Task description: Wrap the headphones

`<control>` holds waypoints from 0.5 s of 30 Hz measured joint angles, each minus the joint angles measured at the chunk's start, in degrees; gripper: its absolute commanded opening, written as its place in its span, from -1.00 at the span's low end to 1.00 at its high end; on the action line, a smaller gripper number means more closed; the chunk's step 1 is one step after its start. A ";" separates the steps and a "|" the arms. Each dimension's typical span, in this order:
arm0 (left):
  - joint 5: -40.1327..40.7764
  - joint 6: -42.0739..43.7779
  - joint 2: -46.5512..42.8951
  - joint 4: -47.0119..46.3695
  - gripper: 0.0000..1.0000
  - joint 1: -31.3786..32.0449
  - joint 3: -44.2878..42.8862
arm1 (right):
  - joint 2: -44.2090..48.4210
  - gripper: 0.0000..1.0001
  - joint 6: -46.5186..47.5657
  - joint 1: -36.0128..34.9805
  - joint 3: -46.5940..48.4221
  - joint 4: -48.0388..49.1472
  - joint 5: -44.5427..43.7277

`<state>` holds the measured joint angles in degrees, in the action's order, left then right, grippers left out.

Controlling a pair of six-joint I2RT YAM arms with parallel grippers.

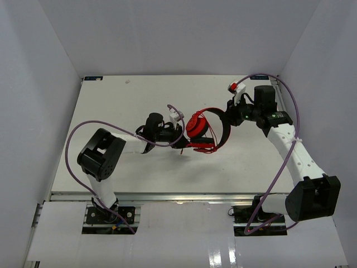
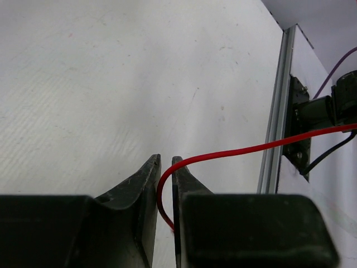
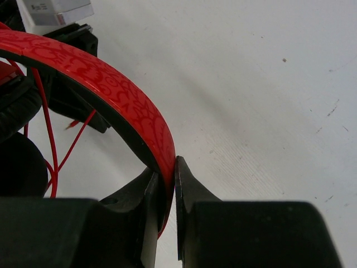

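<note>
The red headphones [image 1: 197, 125] are held up over the middle of the table, ear cup to the left, headband [image 1: 225, 131] arching right. My right gripper [image 1: 230, 114] is shut on the headband [image 3: 111, 84], pinching the red band between its fingers [image 3: 167, 166]. A black ear pad [image 3: 17, 111] shows at the left edge. The thin red cord [image 1: 202, 147] hangs under the cup. My left gripper [image 1: 181, 137] sits just left of the cup. Its jaws [image 2: 165, 159] stand a little apart, and the cord [image 2: 251, 149] runs loosely through the gap, resting against the right finger.
White walls box in the table on three sides. An aluminium rail [image 2: 273, 139] runs along the table's edge in the left wrist view. Purple cables [image 1: 72, 139] loop off both arms. The left wrist's camera block [image 3: 61, 14] is close behind the headband.
</note>
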<state>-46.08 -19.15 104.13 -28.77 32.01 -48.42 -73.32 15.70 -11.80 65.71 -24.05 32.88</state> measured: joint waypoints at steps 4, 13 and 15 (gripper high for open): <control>-0.32 2.97 1.62 3.72 -0.54 -1.98 -3.46 | -0.68 -0.85 2.25 -1.20 -1.61 0.60 -0.02; -1.59 7.37 8.82 11.23 -0.59 -4.67 -10.66 | -8.16 -0.85 2.28 -5.47 -6.58 4.79 -6.11; -1.77 8.02 10.94 12.90 -0.59 -5.11 -11.94 | -10.45 -0.85 2.04 -6.72 -6.67 5.81 -7.81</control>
<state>-47.86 -11.13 115.07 -15.87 26.89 -60.36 -83.78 17.74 -18.53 59.05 -18.24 25.07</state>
